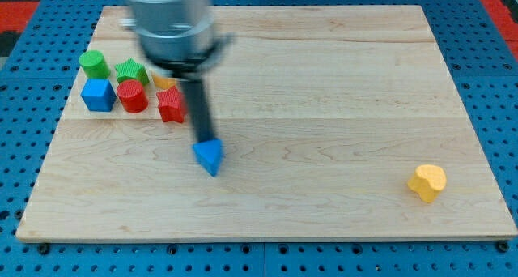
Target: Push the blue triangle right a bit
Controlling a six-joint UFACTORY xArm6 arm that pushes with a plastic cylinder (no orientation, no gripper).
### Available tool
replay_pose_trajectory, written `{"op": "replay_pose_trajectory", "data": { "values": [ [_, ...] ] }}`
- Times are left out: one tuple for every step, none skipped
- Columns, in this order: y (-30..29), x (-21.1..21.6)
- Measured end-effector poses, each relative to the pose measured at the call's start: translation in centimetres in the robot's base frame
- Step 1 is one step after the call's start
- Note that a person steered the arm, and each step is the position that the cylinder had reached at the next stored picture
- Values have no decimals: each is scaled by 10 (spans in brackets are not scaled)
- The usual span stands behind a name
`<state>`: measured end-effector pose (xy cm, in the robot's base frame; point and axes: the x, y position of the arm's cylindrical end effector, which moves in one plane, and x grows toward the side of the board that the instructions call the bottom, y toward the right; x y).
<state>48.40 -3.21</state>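
The blue triangle (210,156) lies on the wooden board (324,107), left of centre and toward the view's bottom. My dark rod comes down from the view's top, and my tip (204,140) sits right at the triangle's upper edge, touching or almost touching it, slightly to its left.
A cluster sits at the board's upper left: green cylinder (94,63), green star (131,70), blue cube (98,95), red cylinder (132,96), red star (171,104), and an orange block (164,81) partly hidden behind the rod. A yellow heart (427,182) lies at the lower right.
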Motion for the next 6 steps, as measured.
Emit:
{"op": "replay_pose_trajectory", "data": {
  "values": [
    [50, 11],
    [-26, -22],
    [-88, 4],
    [-65, 31],
    [22, 31],
    [101, 32]
  ]
}}
